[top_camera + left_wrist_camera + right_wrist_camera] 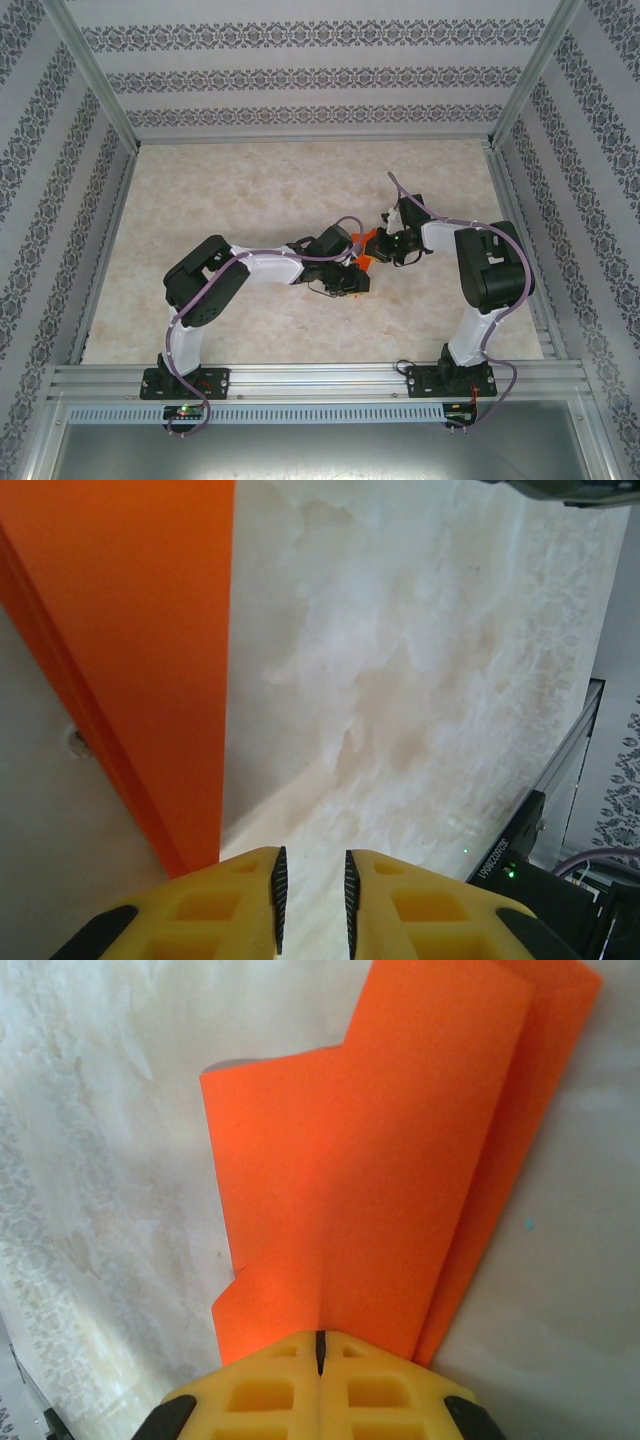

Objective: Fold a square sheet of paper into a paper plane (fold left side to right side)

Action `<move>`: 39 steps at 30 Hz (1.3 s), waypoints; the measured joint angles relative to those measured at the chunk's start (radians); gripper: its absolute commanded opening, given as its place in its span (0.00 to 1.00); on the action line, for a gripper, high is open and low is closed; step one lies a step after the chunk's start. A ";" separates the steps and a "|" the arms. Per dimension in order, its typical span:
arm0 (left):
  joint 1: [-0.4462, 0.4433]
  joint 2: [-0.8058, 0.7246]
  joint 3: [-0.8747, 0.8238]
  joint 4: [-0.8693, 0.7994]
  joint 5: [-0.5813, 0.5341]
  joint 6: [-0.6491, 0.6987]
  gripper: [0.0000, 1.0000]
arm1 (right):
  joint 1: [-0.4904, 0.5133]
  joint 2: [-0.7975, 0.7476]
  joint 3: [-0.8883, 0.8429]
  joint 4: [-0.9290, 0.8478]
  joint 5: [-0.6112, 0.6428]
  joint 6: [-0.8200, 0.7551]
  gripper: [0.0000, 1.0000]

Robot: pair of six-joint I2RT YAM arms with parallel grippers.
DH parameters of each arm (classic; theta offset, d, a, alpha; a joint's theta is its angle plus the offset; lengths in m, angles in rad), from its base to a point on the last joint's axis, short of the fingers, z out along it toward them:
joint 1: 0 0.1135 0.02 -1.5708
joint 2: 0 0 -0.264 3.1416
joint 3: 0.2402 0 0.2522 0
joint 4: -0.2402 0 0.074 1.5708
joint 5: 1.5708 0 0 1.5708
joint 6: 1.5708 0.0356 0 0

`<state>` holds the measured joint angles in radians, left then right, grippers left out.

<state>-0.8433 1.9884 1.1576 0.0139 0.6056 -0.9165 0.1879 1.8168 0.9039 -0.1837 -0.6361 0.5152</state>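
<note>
The square sheet of paper (364, 246) is bright orange-red and folded into overlapping layers at the middle of the table, between the two wrists. In the right wrist view the paper (385, 1150) fans out from my right gripper (321, 1336), whose jaws are pressed together on a crease at its near edge. My left gripper (313, 852) hovers just right of the paper's long straight edge (150, 630). Its jaws stand a little apart with only bare table between them. From above, the left gripper (352, 277) sits just below the paper and the right gripper (381, 241) just right of it.
The marbled tabletop (250, 190) is walled by patterned panels and aluminium rails (310, 375). A black box with green lights (520, 855) sits at the lower right of the left wrist view. Both arms bend inward and their wrists nearly meet.
</note>
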 measured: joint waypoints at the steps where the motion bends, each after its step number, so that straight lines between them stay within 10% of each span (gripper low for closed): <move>1: 0.000 0.001 0.000 0.000 0.000 -0.002 0.25 | 0.000 0.000 0.001 -0.001 0.001 -0.002 0.00; 39: 0.000 -0.018 -0.092 0.066 -0.004 -0.069 0.21 | 0.005 0.001 0.042 -0.102 0.039 -0.037 0.00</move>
<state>-0.8433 1.9705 1.0660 0.0795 0.6014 -0.9852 0.1928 1.8175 0.9459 -0.2859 -0.5972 0.4778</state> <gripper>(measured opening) 0.208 0.053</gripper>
